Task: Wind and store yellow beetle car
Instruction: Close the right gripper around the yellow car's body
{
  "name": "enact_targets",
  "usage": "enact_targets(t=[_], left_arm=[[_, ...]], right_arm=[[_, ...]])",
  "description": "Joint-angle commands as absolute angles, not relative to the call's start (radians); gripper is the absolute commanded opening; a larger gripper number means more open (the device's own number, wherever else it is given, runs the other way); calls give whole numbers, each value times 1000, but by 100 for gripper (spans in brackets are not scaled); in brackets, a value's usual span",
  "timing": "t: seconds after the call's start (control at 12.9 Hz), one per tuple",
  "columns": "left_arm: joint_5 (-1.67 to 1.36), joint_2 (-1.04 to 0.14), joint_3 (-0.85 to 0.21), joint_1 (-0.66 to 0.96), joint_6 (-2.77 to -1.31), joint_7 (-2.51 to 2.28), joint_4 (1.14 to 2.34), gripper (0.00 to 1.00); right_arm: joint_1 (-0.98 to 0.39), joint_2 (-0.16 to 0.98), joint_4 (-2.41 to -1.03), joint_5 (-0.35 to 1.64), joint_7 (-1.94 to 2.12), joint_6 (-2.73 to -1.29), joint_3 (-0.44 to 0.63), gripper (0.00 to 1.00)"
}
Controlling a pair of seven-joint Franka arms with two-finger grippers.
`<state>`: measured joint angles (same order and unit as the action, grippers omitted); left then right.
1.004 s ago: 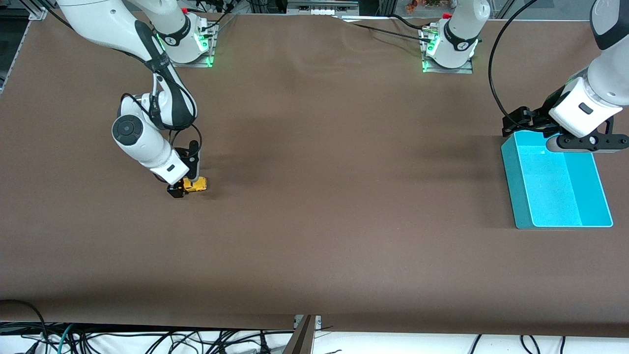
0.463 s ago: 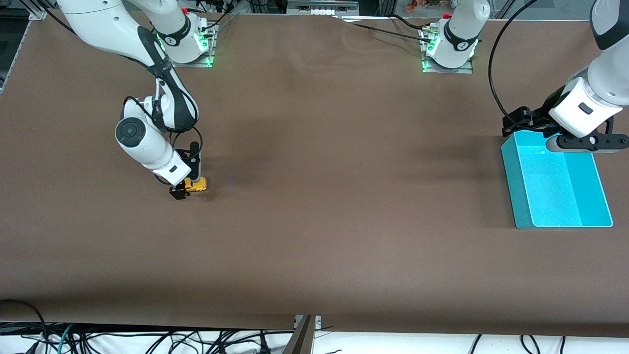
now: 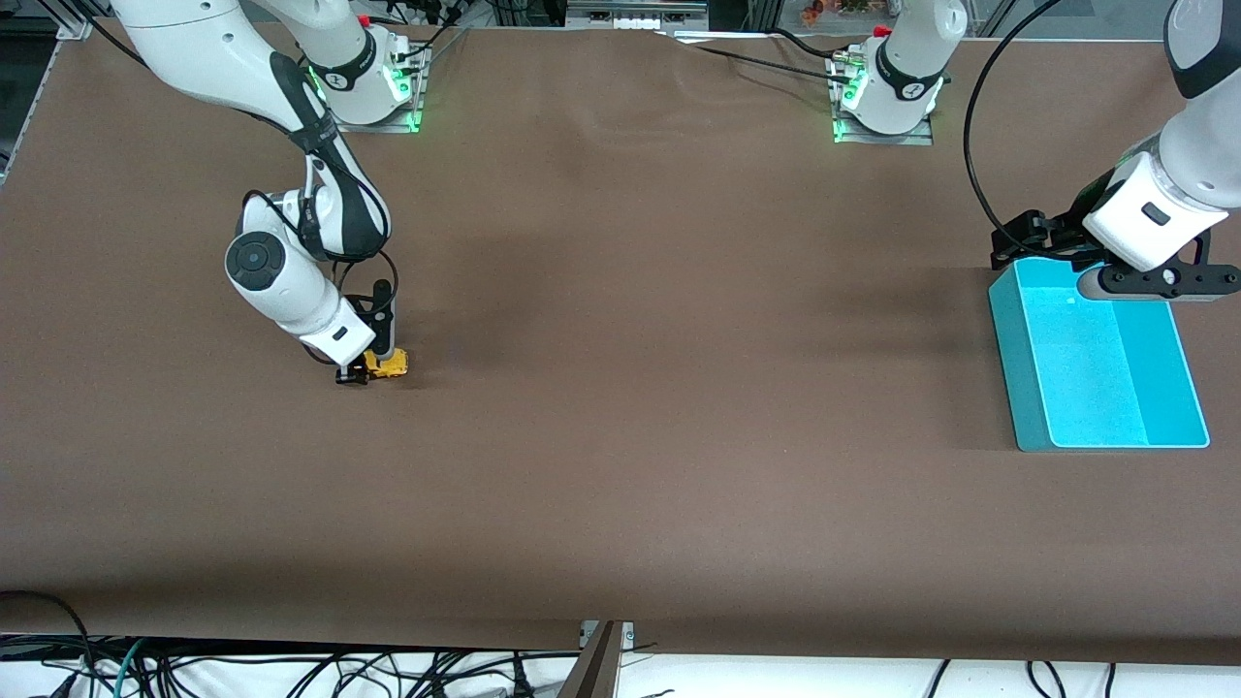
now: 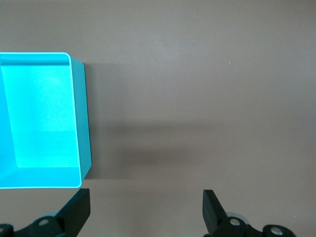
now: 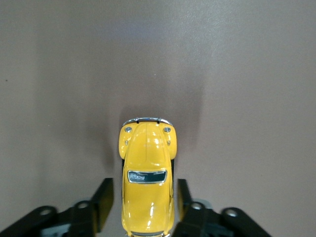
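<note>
The yellow beetle car (image 3: pixel 390 364) stands on the brown table toward the right arm's end. My right gripper (image 3: pixel 368 365) is down at the table with a finger on each side of it. In the right wrist view the yellow beetle car (image 5: pixel 147 168) sits between the black fingers (image 5: pixel 104 202), its rear half in my right gripper (image 5: pixel 144 191), which is closing on its sides. My left gripper (image 3: pixel 1159 280) hangs open over the end of the teal bin (image 3: pixel 1008 368) that lies farther from the front camera. In its own view my left gripper (image 4: pixel 146 207) has only bare table between its fingertips.
The teal bin (image 4: pixel 83 123) has nothing in it and stands at the left arm's end of the table. Brown cloth covers the rest of the table. Cables hang below the table's edge nearest the front camera.
My right gripper's fingers are closing in on the car's sides. The car has stayed where it was and the left arm has not moved.
</note>
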<state>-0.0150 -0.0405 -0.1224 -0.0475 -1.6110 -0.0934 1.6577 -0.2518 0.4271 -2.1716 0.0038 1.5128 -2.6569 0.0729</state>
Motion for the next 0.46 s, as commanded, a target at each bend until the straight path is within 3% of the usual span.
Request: enact_targets(t=[0.0, 0.39], left_arm=[[-26, -54, -123, -51, -1589, -78, 1626, 100], [-26, -54, -123, -51, -1589, -78, 1626, 100]], right_arm=[[-244, 419, -2189, 6, 1532, -2675, 69, 42], [-219, 419, -2191, 8, 1531, -2669, 69, 42]])
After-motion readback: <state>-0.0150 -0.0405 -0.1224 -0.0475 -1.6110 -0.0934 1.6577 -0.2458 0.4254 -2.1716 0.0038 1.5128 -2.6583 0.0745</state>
